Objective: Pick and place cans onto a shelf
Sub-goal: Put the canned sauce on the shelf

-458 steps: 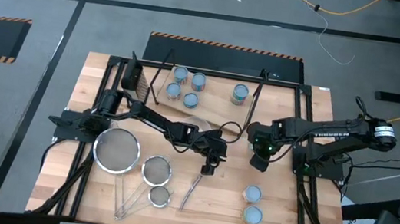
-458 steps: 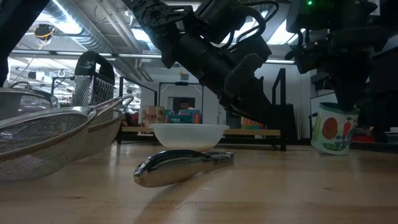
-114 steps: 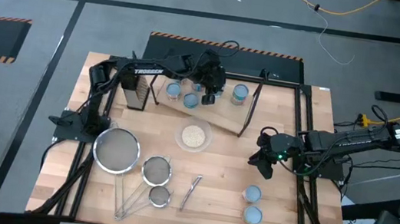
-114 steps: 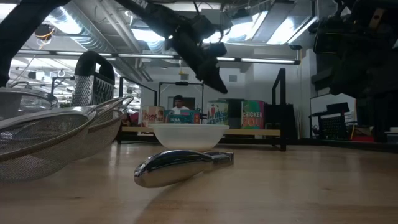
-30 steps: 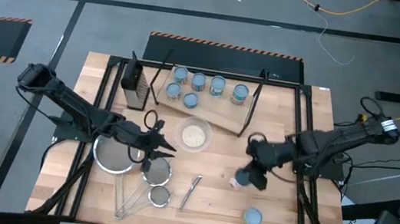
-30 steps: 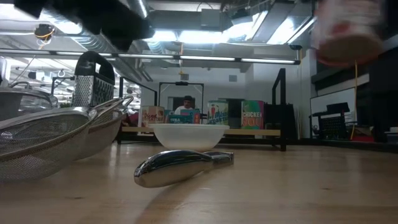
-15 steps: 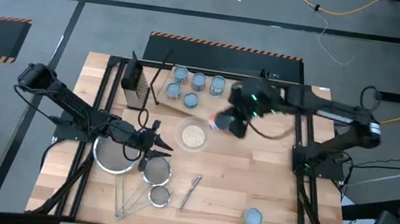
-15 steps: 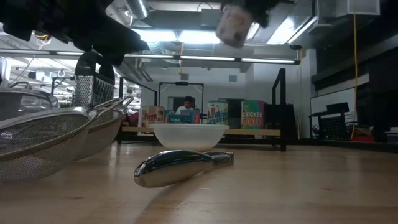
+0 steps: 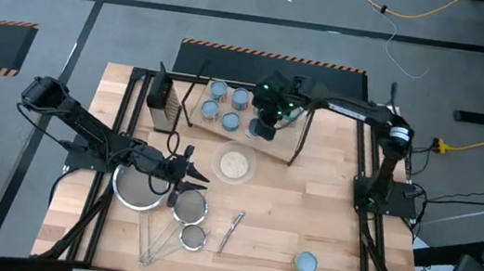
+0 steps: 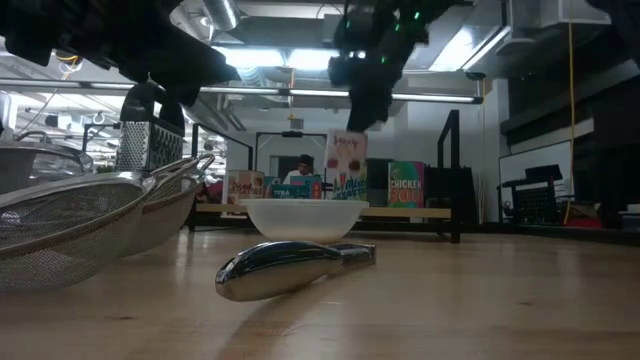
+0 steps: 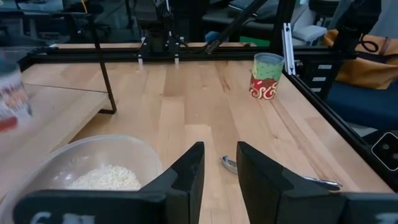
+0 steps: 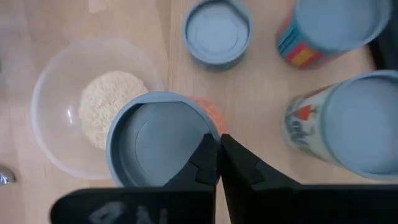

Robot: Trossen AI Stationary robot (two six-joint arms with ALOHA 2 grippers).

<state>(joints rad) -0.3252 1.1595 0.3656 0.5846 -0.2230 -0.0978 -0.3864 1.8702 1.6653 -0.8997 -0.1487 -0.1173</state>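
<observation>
Left pincer (image 9: 189, 168), slightly parted and empty, unmoved above the strainers (image 9: 142, 183). Right pincer (image 9: 262, 124), half a second ago beside the shelf (image 9: 271, 140), now over its front edge, gripping a can (image 12: 160, 138). One can (image 9: 305, 262) remains on the counter (image 9: 326, 212).
</observation>
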